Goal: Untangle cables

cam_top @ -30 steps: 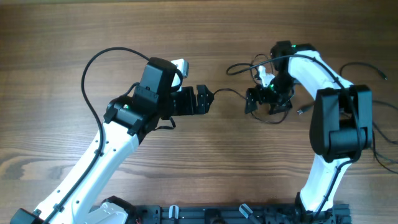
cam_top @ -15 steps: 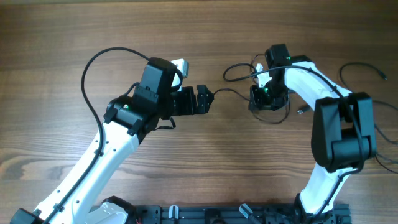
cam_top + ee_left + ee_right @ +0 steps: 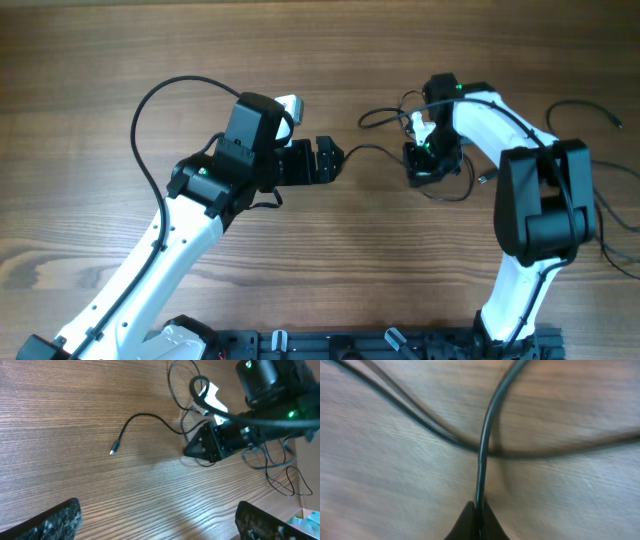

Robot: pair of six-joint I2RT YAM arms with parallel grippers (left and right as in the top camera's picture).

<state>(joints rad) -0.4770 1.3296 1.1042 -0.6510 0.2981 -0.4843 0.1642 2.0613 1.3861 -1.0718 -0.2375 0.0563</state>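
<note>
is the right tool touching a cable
Touching: the right wrist view shows the right tool closed on a thin black cable, which runs straight into its pinched tips.

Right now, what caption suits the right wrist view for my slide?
Right gripper shut on a thin black cable over the brown wooden table, other cords crossing.

Left arm [image 3: 170, 250]: long white links, black joint housings, large black boxy block near wrist, small white part on top of it. Thick black cable [image 3: 150, 110] makes wide loop along this arm. Small green light [image 3: 203, 172] on black joint housing just below the boxy block.
Right arm [image 3: 520, 285]: same build, white shells, black boxy motor block [image 3: 545, 200], green lights near wrist.
Left gripper [image 3: 340, 160]: black; fingers [image 3: 55, 522] with rough speckled grey-black surface.
Right gripper [image 3: 192, 451]: black, wedge-shaped.
Black base rail [image 3: 380, 345] at lower edge.
</note>
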